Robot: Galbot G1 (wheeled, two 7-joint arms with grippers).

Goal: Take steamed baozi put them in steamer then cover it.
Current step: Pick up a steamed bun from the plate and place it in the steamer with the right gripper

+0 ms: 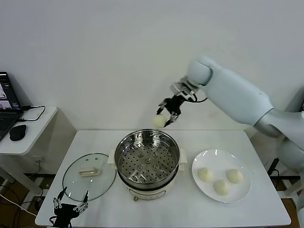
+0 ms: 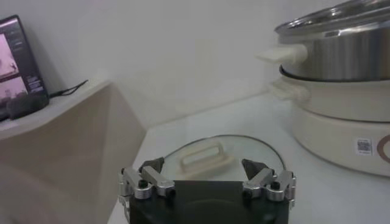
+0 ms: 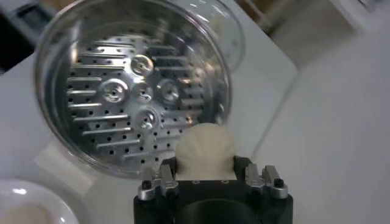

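My right gripper is shut on a cream-white baozi and holds it in the air above the far rim of the steamer. In the right wrist view the baozi sits between the fingers, over the edge of the empty perforated tray. Three more baozi lie on the white plate to the right of the steamer. My left gripper is open and empty, low at the front left, just in front of the glass lid. The lid also shows in the left wrist view.
The steamer's steel wall and cream base show in the left wrist view. A side table with a laptop, a mouse and a cable stands at the far left. The white table's front edge runs close below the steamer.
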